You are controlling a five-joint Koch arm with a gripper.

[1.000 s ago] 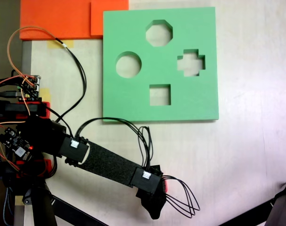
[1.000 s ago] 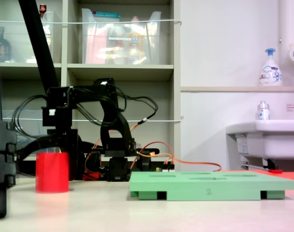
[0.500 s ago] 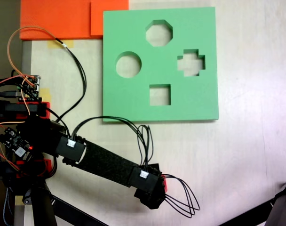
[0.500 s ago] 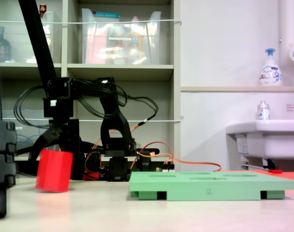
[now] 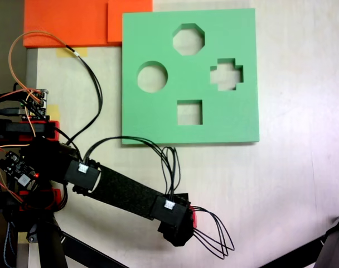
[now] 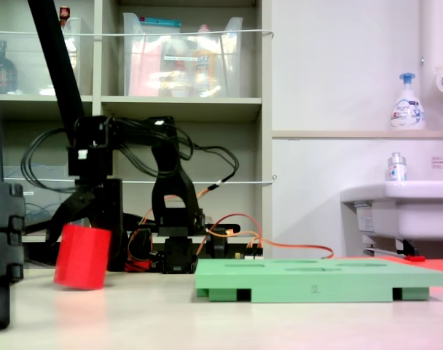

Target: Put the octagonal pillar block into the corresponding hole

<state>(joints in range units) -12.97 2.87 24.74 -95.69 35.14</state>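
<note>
Low side view: red foam octagonal pillar block (image 6: 82,257) sits at lower left of frame, tilted, its top leaning right, one bottom edge lifted off the table (image 6: 229,321). The gripper (image 6: 84,211) hangs right above it, dark fingers flanking the block's top; the block is clamped between them.

Top-down view: black arm (image 5: 127,195) runs along the lower left, covering the block except a red sliver (image 5: 194,219) at the wrist. Green foam board (image 5: 158,120), matte and square, lies top centre. The octagonal hole (image 5: 188,39) is near its upper edge and open, well apart from the block.
</note>
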